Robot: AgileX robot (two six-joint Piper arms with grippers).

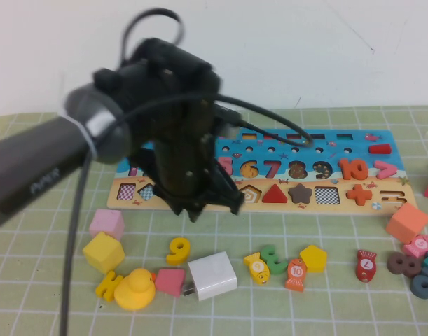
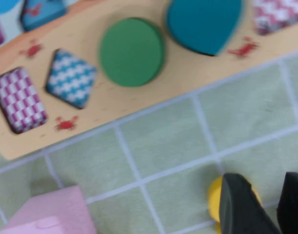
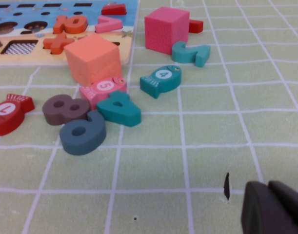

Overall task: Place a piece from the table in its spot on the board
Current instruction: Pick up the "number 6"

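While the left gripper (image 2: 263,179) hovers part-open and empty, the piece (image 2: 214,197) lies on the table (image 3: 153,165) just beside its jaws, near the board (image 1: 266,206). The step in hand is the approach; the next move likely calls for descending, centring the 9 between the jaws, then closing. The right gripper (image 3: 270,204) sits well apart, jaws together and empty.

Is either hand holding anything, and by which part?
Nothing. The left hand hovers open near the yellow 9 on the table; the right hand sits empty beside the board.

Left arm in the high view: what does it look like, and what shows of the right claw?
The left arm is a dark grey tube with faint lettering and a pale band, ending in a black boxy wrist. Black cables loop over it. Its left claw is black with jagged tips. The right claw shows only as a black rounded shape low in its wrist view.
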